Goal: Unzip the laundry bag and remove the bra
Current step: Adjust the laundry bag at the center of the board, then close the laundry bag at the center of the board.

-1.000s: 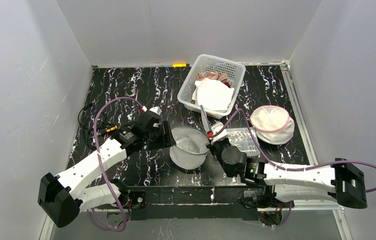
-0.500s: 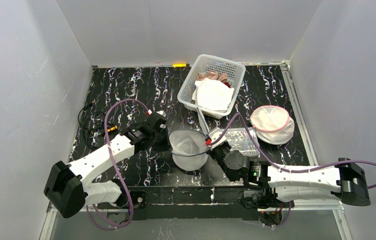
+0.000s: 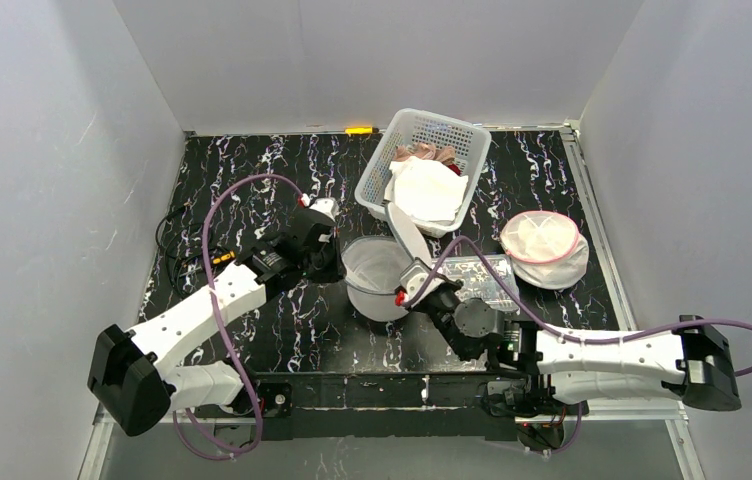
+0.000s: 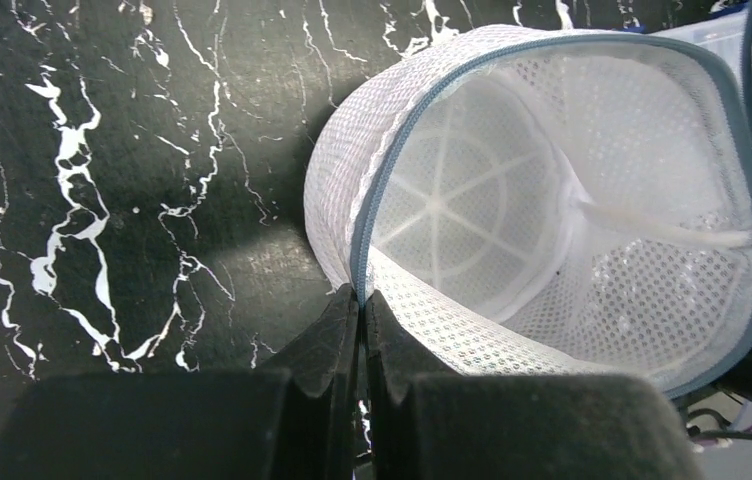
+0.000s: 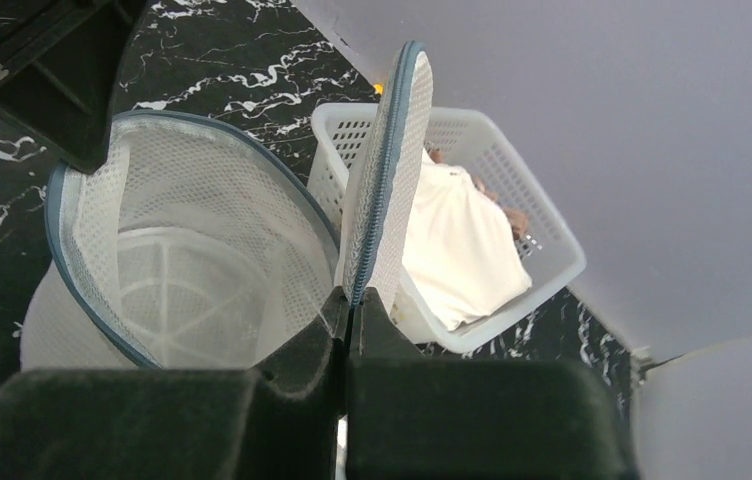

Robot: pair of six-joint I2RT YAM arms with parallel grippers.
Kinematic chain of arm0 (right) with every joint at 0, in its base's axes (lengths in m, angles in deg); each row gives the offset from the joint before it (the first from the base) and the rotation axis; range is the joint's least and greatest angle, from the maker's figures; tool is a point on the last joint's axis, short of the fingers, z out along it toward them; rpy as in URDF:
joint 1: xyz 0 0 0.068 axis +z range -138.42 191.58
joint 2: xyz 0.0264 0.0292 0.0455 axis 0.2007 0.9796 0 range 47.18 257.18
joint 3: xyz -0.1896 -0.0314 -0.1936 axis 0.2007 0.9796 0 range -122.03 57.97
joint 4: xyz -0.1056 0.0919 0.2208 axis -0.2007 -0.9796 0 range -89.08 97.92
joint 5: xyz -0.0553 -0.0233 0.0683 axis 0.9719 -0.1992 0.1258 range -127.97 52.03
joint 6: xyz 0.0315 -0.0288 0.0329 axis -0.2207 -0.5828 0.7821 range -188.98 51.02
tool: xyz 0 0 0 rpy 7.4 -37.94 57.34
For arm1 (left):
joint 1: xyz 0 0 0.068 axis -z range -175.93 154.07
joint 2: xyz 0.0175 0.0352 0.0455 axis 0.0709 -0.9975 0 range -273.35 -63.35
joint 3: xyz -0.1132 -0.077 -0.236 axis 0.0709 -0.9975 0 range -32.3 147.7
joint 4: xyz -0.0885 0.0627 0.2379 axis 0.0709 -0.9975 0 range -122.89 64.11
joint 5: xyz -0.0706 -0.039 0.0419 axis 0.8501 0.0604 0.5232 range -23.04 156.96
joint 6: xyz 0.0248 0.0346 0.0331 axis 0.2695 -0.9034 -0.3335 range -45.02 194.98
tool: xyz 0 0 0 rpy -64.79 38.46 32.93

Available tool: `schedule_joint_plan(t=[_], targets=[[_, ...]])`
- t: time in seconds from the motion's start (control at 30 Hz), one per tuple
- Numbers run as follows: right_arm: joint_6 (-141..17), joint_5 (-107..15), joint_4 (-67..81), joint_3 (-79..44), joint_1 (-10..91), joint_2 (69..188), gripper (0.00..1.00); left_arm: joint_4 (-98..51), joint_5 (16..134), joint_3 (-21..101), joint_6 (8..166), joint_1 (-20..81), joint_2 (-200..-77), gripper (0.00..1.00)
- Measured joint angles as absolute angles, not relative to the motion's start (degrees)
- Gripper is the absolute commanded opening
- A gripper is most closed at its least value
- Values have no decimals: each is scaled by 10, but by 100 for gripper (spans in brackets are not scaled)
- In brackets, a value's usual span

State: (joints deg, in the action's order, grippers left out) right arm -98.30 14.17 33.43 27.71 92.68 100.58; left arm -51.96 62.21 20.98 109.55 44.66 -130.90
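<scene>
The laundry bag (image 3: 377, 285) is a round white mesh tub with blue-grey zipper trim, lying open at mid-table. My left gripper (image 3: 340, 272) is shut on its left rim, and the left wrist view shows the trim pinched between the fingertips (image 4: 362, 295). My right gripper (image 3: 407, 292) is shut on the edge of the unzipped lid flap (image 3: 407, 235) and holds it upright. The right wrist view shows that flap (image 5: 382, 190) standing above the bag's mouth (image 5: 182, 250). Inside the bag I see white ribs and a thin white strip (image 4: 652, 228). The bra is hidden.
A white plastic basket (image 3: 377, 170) with white and pinkish cloth stands just behind the bag. A second round mesh bag with pink trim (image 3: 544, 245) lies at the right, with a clear plastic box (image 3: 482, 280) beside it. Cables (image 3: 177, 250) lie at the left edge.
My left gripper was open; it has shut on the bag's rim and shifted back. The right gripper has drawn the lid flap up, so it stands taller toward the basket.
</scene>
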Motion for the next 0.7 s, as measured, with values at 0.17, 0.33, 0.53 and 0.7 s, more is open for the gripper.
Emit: schedule_joint_plan(t=[0.17, 0.33, 0.53, 0.7], targets=[[-1044, 131, 354, 273, 933, 1045, 1, -514, 599, 196, 1090, 445, -1320, 0], [-1103, 133, 382, 279, 964, 1113, 1, -514, 590, 155, 1097, 443, -1320, 0], [-1158, 133, 401, 307, 993, 1159, 1, -516, 588, 150, 1102, 443, -1311, 0], [-1174, 133, 412, 317, 1024, 1162, 1, -516, 590, 150, 1106, 441, -1307, 0]])
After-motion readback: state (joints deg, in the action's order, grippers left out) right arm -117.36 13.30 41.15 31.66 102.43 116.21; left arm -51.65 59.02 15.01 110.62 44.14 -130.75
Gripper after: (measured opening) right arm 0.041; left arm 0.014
